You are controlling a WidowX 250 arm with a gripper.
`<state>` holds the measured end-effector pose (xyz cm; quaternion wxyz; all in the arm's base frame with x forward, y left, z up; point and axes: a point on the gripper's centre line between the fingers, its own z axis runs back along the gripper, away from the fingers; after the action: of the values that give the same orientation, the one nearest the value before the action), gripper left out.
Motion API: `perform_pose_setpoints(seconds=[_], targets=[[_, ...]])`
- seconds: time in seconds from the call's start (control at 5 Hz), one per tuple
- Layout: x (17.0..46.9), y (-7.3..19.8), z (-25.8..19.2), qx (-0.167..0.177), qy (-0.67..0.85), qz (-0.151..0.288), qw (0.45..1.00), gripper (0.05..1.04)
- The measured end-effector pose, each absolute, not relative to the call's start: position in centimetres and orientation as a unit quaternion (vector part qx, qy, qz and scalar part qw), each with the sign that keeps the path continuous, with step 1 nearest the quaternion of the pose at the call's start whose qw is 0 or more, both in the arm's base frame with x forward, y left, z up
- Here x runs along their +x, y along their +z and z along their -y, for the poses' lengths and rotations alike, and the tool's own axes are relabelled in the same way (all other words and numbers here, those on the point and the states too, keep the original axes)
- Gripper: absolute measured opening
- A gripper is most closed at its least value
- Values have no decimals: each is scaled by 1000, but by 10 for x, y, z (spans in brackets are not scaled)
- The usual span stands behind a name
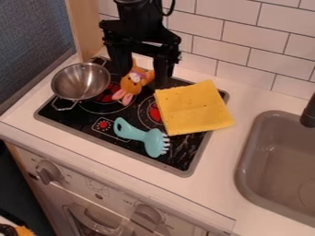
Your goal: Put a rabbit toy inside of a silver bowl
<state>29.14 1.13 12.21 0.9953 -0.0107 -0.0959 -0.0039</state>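
– Silver bowl [80,82] sits at the cooktop [67,112]'s left end, w/ a wire loop pointing to the front edge. What's the rabbit toy [131,84] up to?

– It's on the cooktop's rear half, R of the bowl, so outside it. Orange body, pink ears toward the front, legs toward the back.

– And the end effector [142,79]?

– Over the cooktop's rear, coming down from the top of the view. It's wide, one finger each side of the bunny. Can't tell if either one's touching it.

– OK, rest of the field, quick!

– Yellow cloth [192,108] on the cooktop's R part, corner hanging past the R edge onto the counter [237,99]. Turquoise brush [152,143] nr the cooktop's front edge, handle angled L, pale bristles facing R.

– Beyond that?

– Grey sink [245,166], R of the cooktop, w/ a dark tap [309,113] at its far R. White tiles [240,34] behind the cooktop. Two knobs [48,172] on the panel below its front edge.

– Bottom L corner, well fwd of the cooktop?

– Smth orange & black there, too cut off to ID.
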Motion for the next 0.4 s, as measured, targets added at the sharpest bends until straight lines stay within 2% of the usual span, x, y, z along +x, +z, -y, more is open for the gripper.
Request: perform_pose_setpoints(seconds=[0.2,0.4], targets=[[291,114,-13,-13,-5,79,997,1000],[316,119,-64,-15,42,72,996,1000]])
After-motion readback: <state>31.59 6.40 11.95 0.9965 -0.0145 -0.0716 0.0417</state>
